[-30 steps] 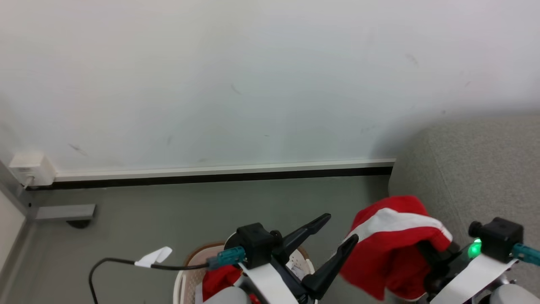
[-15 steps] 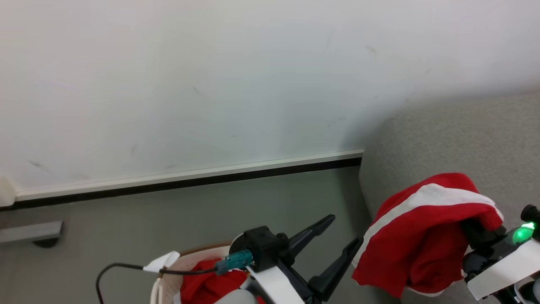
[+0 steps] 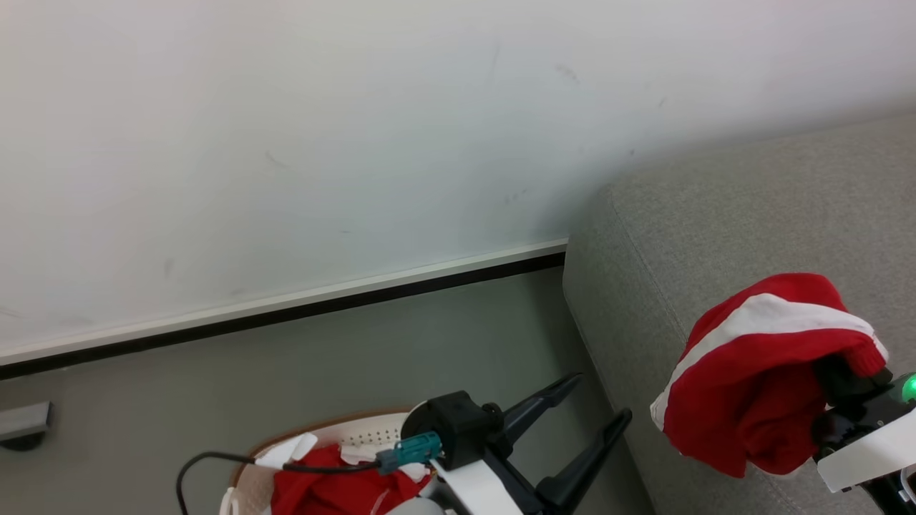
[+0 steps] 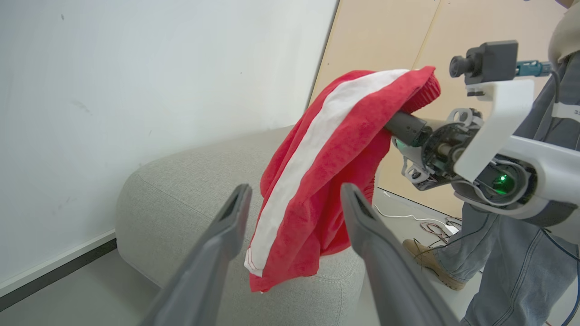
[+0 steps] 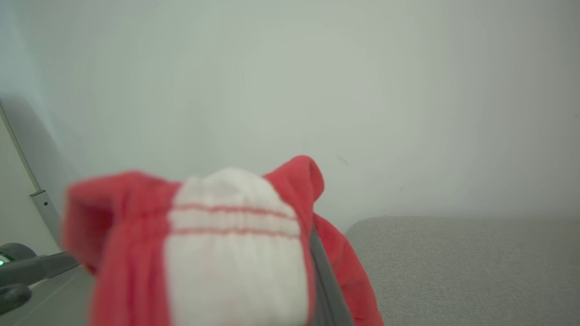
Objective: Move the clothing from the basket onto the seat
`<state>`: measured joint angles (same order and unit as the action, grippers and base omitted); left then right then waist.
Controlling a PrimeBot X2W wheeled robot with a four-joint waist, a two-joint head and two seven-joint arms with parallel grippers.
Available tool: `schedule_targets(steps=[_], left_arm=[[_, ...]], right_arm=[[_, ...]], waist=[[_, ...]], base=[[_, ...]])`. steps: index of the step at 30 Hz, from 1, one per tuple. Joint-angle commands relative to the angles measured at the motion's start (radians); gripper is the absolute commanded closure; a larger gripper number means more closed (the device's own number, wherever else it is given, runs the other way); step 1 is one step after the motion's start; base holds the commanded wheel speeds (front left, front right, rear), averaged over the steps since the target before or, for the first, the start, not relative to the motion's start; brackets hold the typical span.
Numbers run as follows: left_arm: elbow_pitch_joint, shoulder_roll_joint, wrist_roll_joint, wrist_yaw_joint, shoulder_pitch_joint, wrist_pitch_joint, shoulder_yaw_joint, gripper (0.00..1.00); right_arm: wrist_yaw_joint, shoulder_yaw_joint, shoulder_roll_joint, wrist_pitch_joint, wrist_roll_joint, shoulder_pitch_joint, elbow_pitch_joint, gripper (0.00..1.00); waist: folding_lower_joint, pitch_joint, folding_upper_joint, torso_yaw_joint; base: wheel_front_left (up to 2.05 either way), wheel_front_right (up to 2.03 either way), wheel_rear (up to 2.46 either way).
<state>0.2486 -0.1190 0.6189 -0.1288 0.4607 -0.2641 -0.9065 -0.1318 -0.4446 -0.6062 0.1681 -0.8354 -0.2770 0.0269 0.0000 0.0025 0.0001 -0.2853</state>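
A red piece of clothing (image 3: 751, 379) with a white stripe hangs from my right gripper (image 3: 837, 383), which is shut on it above the left end of the grey seat (image 3: 751, 214). The cloth (image 5: 235, 253) covers most of that gripper's fingers in the right wrist view. In the left wrist view the clothing (image 4: 326, 181) dangles just over the seat (image 4: 181, 194). My left gripper (image 3: 600, 395) stands open and empty above the floor, beside the seat's end. The basket (image 3: 315, 429) sits at the bottom, with more red clothing (image 3: 336, 490) inside.
A white wall with a dark baseboard (image 3: 286, 307) runs behind the grey floor. A person in jeans (image 4: 512, 253) stands past the seat's far end, near cables (image 4: 435, 222) on the floor. A black cable (image 3: 215, 458) crosses the basket.
The head camera has swung right. My right gripper has carried the red clothing from the seat's edge to above the seat. The left gripper stays open.
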Motion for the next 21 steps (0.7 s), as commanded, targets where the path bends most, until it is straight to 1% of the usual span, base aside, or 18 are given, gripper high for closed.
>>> schedule_targets(steps=[1, 4, 8, 10, 12, 16, 21], left_arm=[[0.001, -0.002, -0.015, -0.003, -0.004, 0.0, 0.001, 0.0], [0.004, -0.004, -0.018, -0.003, 0.013, 0.0, 0.001, 0.0], [0.015, -0.011, -0.031, -0.003, 0.077, 0.0, -0.008, 0.0], [0.022, -0.017, -0.033, -0.003, 0.119, 0.0, -0.011, 0.0], [0.027, -0.019, -0.041, -0.003, 0.161, 0.0, -0.018, 0.0], [0.038, -0.033, -0.063, -0.003, 0.247, 0.0, -0.024, 0.0], [0.036, -0.036, -0.09, -0.003, 0.347, -0.001, -0.026, 0.0]], right_arm=[[0.002, 0.012, 0.005, 0.001, 0.013, 0.012, -0.002, 1.0], [0.002, 0.049, 0.017, 0.005, 0.017, 0.003, 0.006, 1.0], [0.002, 0.124, 0.038, 0.007, 0.009, -0.048, 0.023, 1.0], [0.002, 0.168, 0.048, 0.005, 0.012, -0.096, 0.057, 1.0], [0.002, 0.213, 0.059, -0.002, 0.007, -0.155, 0.096, 1.0], [0.002, 0.303, 0.058, -0.012, 0.045, -0.308, 0.203, 1.0], [0.002, 0.432, 0.015, -0.034, 0.099, -0.524, 0.352, 1.0]], waist=[[0.0, 0.007, -0.0001, -0.001], [0.0, 0.036, -0.0001, 0.001], [0.0, 0.136, -0.0001, 0.015], [0.0, 0.197, -0.0001, 0.022], [0.0, 0.26, -0.0001, 0.031], [0.0, 0.372, -0.0001, 0.058], [0.0, 0.498, -0.0001, 0.112]], base=[[0.0, 0.0, 0.0], [0.0, 0.0, 0.0], [0.0, 0.0, 0.0], [0.0, 0.0, 0.0], [0.0, 0.0, 0.0], [0.0, 0.0, 0.0], [0.0, 0.0, 0.0]])
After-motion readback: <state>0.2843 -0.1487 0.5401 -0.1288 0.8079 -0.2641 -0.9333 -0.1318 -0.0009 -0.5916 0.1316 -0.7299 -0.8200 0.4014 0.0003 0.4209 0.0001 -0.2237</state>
